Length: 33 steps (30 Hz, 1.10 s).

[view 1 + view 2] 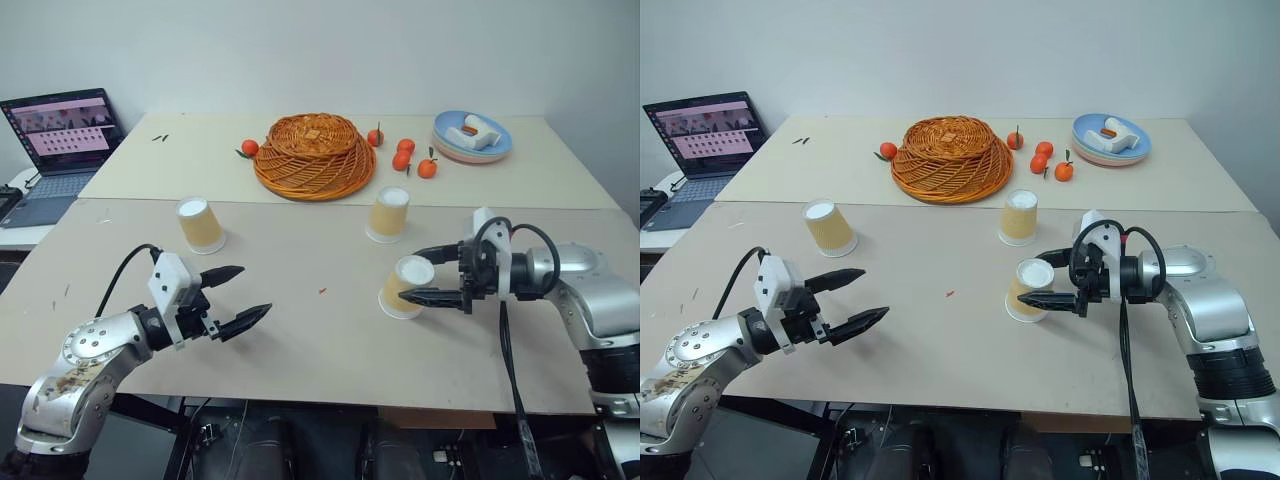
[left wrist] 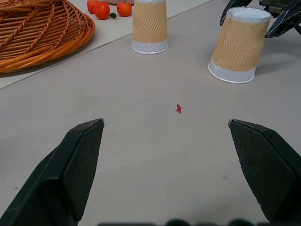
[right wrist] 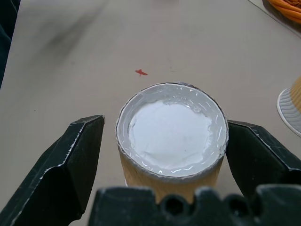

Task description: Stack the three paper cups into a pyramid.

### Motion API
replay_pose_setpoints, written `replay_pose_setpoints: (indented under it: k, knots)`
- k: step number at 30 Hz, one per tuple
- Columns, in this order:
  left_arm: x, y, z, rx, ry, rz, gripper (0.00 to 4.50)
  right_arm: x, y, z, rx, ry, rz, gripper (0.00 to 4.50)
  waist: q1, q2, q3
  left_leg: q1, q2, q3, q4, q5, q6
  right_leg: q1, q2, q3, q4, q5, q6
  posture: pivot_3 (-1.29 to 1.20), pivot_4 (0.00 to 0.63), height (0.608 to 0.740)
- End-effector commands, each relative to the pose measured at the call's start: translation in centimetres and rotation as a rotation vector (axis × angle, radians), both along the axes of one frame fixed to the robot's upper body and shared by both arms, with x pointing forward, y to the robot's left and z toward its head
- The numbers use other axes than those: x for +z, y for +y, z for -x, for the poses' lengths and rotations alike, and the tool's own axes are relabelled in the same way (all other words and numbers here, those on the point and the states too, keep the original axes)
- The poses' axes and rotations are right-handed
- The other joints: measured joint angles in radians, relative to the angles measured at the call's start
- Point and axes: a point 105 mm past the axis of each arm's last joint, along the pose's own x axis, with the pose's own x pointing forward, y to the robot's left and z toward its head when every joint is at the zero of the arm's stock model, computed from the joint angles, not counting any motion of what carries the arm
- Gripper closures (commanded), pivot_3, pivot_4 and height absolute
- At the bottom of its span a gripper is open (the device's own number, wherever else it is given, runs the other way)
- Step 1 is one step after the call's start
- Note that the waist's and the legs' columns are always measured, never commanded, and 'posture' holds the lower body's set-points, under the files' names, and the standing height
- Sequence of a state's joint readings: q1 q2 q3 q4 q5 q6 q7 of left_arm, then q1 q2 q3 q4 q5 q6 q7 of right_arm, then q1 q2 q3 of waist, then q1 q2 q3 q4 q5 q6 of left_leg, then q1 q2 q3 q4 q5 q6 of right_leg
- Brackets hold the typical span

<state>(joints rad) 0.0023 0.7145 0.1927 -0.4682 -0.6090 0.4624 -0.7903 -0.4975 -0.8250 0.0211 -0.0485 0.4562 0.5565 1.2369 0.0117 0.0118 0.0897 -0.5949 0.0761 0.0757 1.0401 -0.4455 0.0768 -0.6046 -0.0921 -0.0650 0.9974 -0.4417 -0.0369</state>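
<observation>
Three upturned paper cups stand apart on the table (image 1: 300, 340): one (image 1: 200, 224) toward its left edge, one (image 1: 388, 214) mid-table, one (image 1: 405, 287) between the right gripper's (image 1: 432, 273) open fingers, untouched. The left gripper (image 1: 238, 295) hovers open, empty.

Table (image 1: 300, 330) with three paper cups (image 1: 201, 224)

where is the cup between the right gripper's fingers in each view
left eye view: the cup stands lower right of centre.
right eye view: right of centre.
left wrist view: upper right.
right wrist view: centre, base up.
Shared landmark: the small red scrap on the table.
</observation>
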Motion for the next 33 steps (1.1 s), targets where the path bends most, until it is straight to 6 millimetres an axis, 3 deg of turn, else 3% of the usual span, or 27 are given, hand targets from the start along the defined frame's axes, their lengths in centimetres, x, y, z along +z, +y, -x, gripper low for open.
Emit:
replay_pose_setpoints:
  k: [1, 3, 9, 10, 15, 23, 26, 28, 33]
  knots:
    - [1.1, -0.4, 0.3, -0.014, -0.050, -0.008, 0.00, 1.6, 0.2, 0.0, 0.011, -0.052, -0.019, 0.06, 0.000, 0.000, 0.000, 0.000, 0.000, 0.000, 0.000, 0.000, 0.000, 0.000, 0.000, 0.000, 0.000, 0.000, 0.000, 0.00, 0.150, 0.638]
    - [1.1, -0.3, 0.2, -0.010, -0.050, -0.007, 0.00, 1.6, 0.2, -0.2, 0.009, -0.055, -0.021, 0.06, 0.000, 0.000, 0.000, 0.000, 0.000, 0.000, 0.000, 0.000, 0.000, 0.000, 0.000, 0.000, 0.000, 0.000, 0.000, 0.00, 0.150, 0.638]
    - [0.9, -0.3, 0.2, -0.006, -0.051, -0.013, 0.00, 2.0, 0.5, -0.3, 0.014, -0.071, -0.027, 1.80, 0.000, 0.000, 0.000, 0.000, 0.000, 0.000, 0.000, 0.000, 0.000, 0.000, 0.000, 0.000, 0.000, 0.000, 0.000, 0.00, 0.150, 0.638]
    - [0.9, -0.3, 0.2, -0.006, -0.051, -0.013, 0.00, 2.2, 0.7, -0.3, 0.021, -0.075, -0.031, 1.87, 0.000, 0.000, 0.000, 0.000, 0.000, 0.000, 0.000, 0.000, 0.000, 0.000, 0.000, 0.000, 0.000, 0.000, 0.000, 0.00, 0.150, 0.638]
    - [0.9, -0.4, 0.2, -0.008, -0.054, -0.014, 0.00, 3.6, 2.0, -0.6, 0.052, -0.116, -0.055, 1.88, -0.002, 0.000, 0.000, 0.000, 0.000, 0.000, 0.000, 0.000, 0.000, 0.000, 0.000, 0.000, 0.000, 0.000, 0.000, 0.00, 0.150, 0.638]
    - [0.6, -0.7, 0.2, -0.018, -0.045, -0.011, 0.00, 7.2, 10.4, -1.0, 0.242, -0.110, -0.165, 1.88, -0.021, 0.001, 0.001, 0.001, 0.000, 0.000, 0.000, 0.000, 0.000, 0.000, 0.001, 0.000, 0.002, 0.000, -0.001, 0.00, 0.150, 0.638]
    - [0.7, -0.8, 0.1, -0.024, -0.050, -0.011, 0.00, 6.6, 12.6, -1.8, 0.255, -0.076, -0.146, 1.88, -0.018, 0.001, 0.001, 0.000, 0.000, 0.000, -0.001, 0.001, -0.001, 0.000, 0.000, 0.000, 0.001, 0.000, -0.001, 0.00, 0.150, 0.638]
    - [0.9, -0.8, -0.1, -0.018, -0.058, -0.012, 0.00, 5.2, 13.9, -2.6, 0.257, -0.059, -0.091, 1.88, -0.019, 0.001, 0.001, 0.000, 0.000, 0.000, -0.001, 0.001, -0.002, 0.000, -0.001, 0.000, 0.000, 0.000, 0.000, 0.00, 0.150, 0.638]
    - [1.2, -0.7, -0.2, -0.006, -0.072, -0.009, 0.00, 3.7, 15.7, -3.7, 0.265, -0.017, -0.056, 1.88, -0.021, 0.001, 0.001, 0.000, -0.003, 0.000, -0.001, 0.003, -0.006, 0.001, -0.003, 0.001, 0.000, 0.001, 0.001, 0.00, 0.150, 0.638]
